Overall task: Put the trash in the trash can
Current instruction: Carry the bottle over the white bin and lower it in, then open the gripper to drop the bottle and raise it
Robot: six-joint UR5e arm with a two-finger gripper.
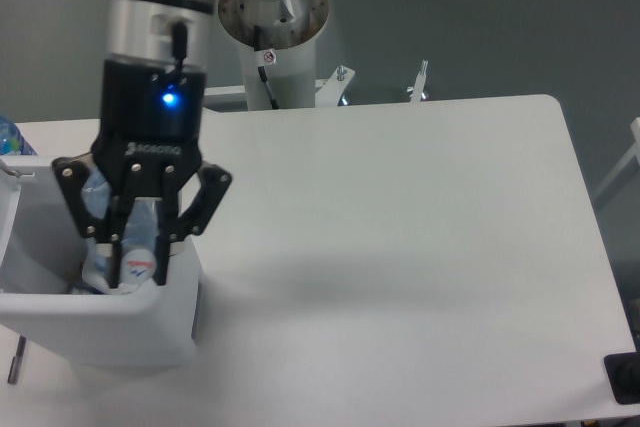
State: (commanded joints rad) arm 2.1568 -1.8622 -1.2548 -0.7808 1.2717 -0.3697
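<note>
Tool pinches bottle over trash can, hiding bin interior & wrapper.

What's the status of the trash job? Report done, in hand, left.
Done: nothing that shows for certain; the gripper blocks most of the inside of the bin. In hand: the gripper is shut on the bottle, hanging over the bin's opening. Left: open the fingers so that the bottle drops in, then check for the wrapper, which is not in view.
</note>
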